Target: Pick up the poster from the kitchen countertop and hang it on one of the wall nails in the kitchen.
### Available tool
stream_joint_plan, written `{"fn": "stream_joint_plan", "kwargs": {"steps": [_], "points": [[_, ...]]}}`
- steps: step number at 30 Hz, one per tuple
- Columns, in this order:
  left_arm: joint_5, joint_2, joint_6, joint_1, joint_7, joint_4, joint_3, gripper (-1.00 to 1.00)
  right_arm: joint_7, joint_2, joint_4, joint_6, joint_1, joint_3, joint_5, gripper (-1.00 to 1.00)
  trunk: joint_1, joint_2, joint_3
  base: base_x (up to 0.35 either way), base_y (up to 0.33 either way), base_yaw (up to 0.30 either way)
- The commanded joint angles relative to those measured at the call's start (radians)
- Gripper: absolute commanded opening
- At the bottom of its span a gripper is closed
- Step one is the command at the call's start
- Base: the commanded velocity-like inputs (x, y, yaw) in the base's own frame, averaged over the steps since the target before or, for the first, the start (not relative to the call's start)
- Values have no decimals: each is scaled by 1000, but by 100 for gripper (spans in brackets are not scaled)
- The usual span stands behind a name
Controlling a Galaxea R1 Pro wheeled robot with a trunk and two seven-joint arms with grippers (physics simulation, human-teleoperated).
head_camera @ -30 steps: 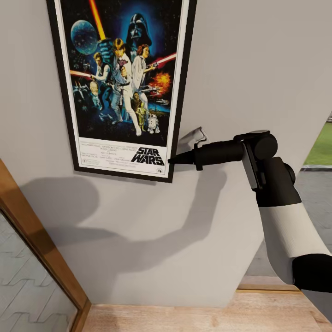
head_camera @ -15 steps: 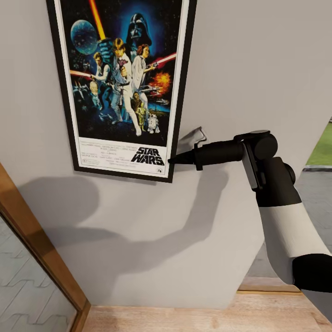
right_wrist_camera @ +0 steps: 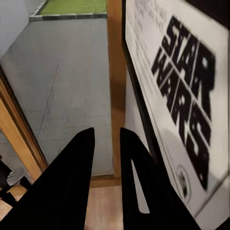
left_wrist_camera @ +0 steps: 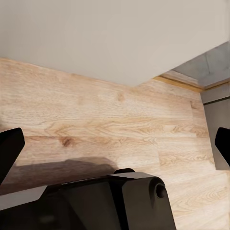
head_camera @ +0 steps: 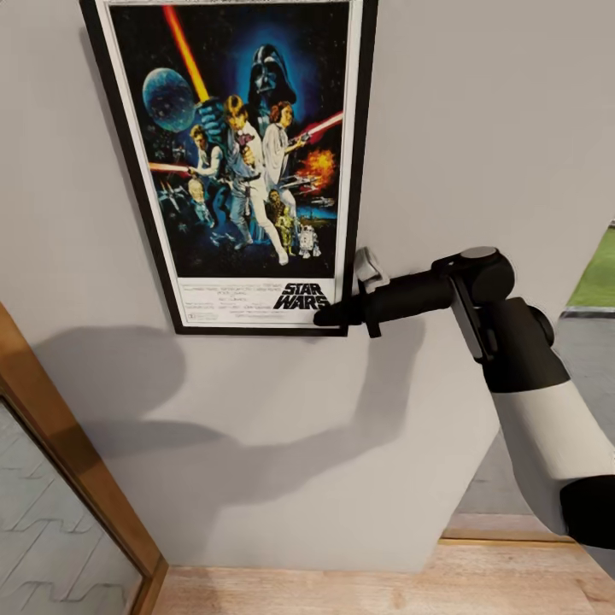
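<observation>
The poster (head_camera: 248, 162), a Star Wars print in a thin black frame, stands upright and nearly straight against the grey wall (head_camera: 487, 128). My right gripper (head_camera: 329, 314) reaches in from the right and is slightly open and empty at the poster's lower right corner, beside the title. In the right wrist view its two dark fingers (right_wrist_camera: 81, 172) lie close together next to the "STAR WARS" lettering on the poster (right_wrist_camera: 187, 91). My left gripper (left_wrist_camera: 115, 143) hangs open over wooden flooring, one finger at each side of that view. No wall nail is visible, and the kitchen countertop is out of view.
A wooden door frame (head_camera: 77, 461) with a glazed panel runs along the lower left. Light wood floor (head_camera: 342, 589) lies below the wall. Right of the wall's edge an opening shows grey paving (head_camera: 589, 359) and grass (head_camera: 598, 273).
The poster has shifted right and a little down on the wall and turned from tilted to nearly straight. My right gripper turned and dropped slightly with it.
</observation>
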Motion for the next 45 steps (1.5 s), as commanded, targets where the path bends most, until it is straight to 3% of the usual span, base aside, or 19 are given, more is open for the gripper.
{"fn": "stream_joint_plan", "kwargs": {"steps": [1, 24, 25, 45], "points": [[8, 0, -4, -1, -2, 0, -9, 100, -5, 6, 5, 16, 5, -5, 6, -100, 1, -2, -3, 0, 0, 0], [8, 3, -4, -1, -1, 0, -9, 100, 33, 28, 43, -9, 8, -34, 53, -100, 1, -2, -3, 0, 0, 0], [8, 3, -4, -1, -1, 0, -9, 100, -42, 58, 43, 127, 14, -179, 16, 100, 1, -2, -3, 0, 0, 0], [8, 3, -5, -1, -1, 0, -11, 100, -41, 58, 43, 128, 14, -182, 17, 100, 1, -2, -3, 0, 0, 0]]}}
